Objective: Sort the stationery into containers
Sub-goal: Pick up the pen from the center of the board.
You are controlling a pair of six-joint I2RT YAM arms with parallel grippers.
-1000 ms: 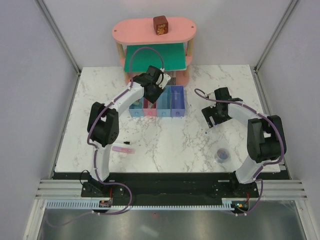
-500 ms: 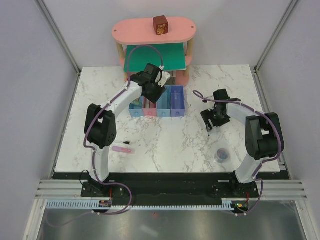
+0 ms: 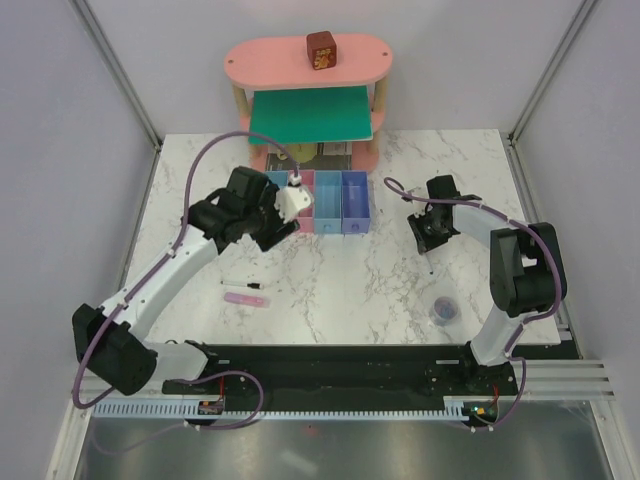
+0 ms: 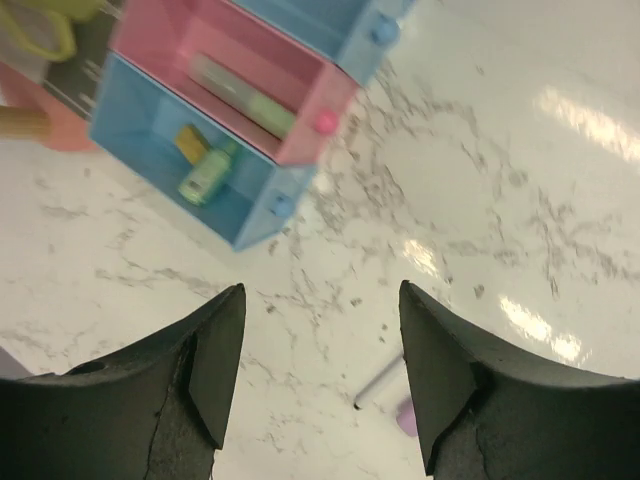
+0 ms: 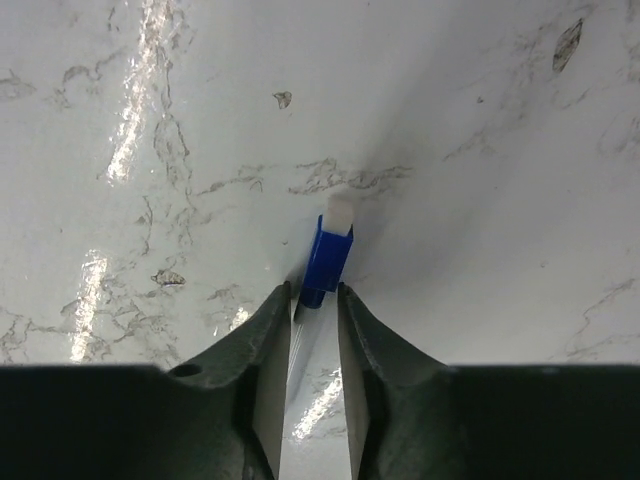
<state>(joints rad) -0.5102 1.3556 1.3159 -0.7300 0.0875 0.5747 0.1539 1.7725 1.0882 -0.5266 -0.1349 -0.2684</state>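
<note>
The containers [image 3: 340, 203] stand as a joined row at the back of the table. In the left wrist view the light blue bin [image 4: 150, 110] holds a mint-green marker [image 4: 207, 175] and a yellow cube [image 4: 192, 143]. The pink bin [image 4: 320, 95] holds another green marker [image 4: 245, 98]. My left gripper [image 4: 320, 370] hangs open and empty in front of the bins, over a thin black pen [image 4: 380, 380] and a pink stick [image 4: 408, 420]. My right gripper [image 5: 313, 300] is down on the table, closing on the white pen with its blue cap [image 5: 325, 262]. A purple-grey roll [image 3: 444, 310] lies near right.
A pink and green shelf unit [image 3: 308, 100] stands behind the bins, with a dark red cube [image 3: 321, 50] on its top. The left arm's body [image 3: 160, 285] stretches across the left half of the table. Grey walls close in both sides.
The left gripper has drawn back from above the bins toward the near left, its jaws wider apart. The right gripper's jaws have narrowed onto the white pen on the table.
</note>
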